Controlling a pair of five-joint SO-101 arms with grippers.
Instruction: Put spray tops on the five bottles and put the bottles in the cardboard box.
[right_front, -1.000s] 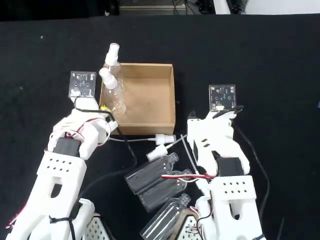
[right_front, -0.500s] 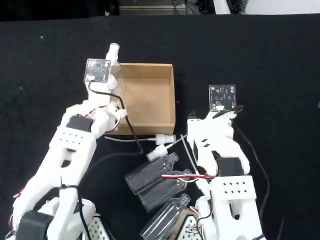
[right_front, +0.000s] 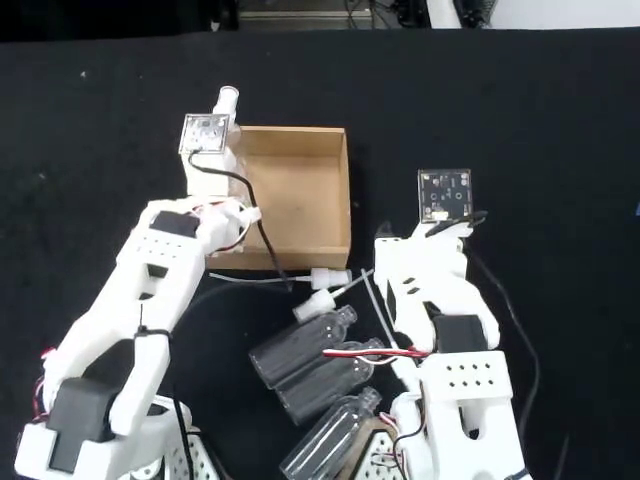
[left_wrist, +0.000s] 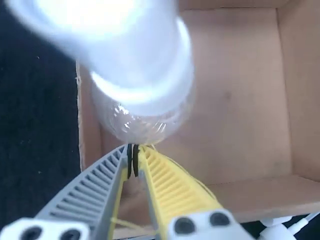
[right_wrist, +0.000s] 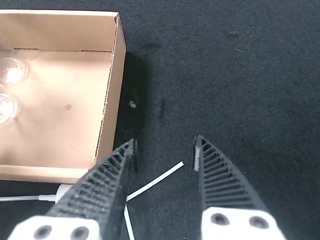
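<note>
Left gripper (left_wrist: 133, 152), jaws pinched together just beside clear plastic spray-topped bottle (left_wrist: 145, 120) in brown cardboard box (left_wrist: 235, 100), upper left of high view; right gripper (right_wrist: 165, 150), jaws gaping: a slow, straight withdrawal seems safest against toppling.

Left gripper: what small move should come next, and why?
Probably lift back out of the cardboard box and head toward the capless bottles. The left gripper is shut and empty beside a capped bottle standing in the box, so that one looks placed. Three capless bottles and three spray tops lie on the table.
</note>
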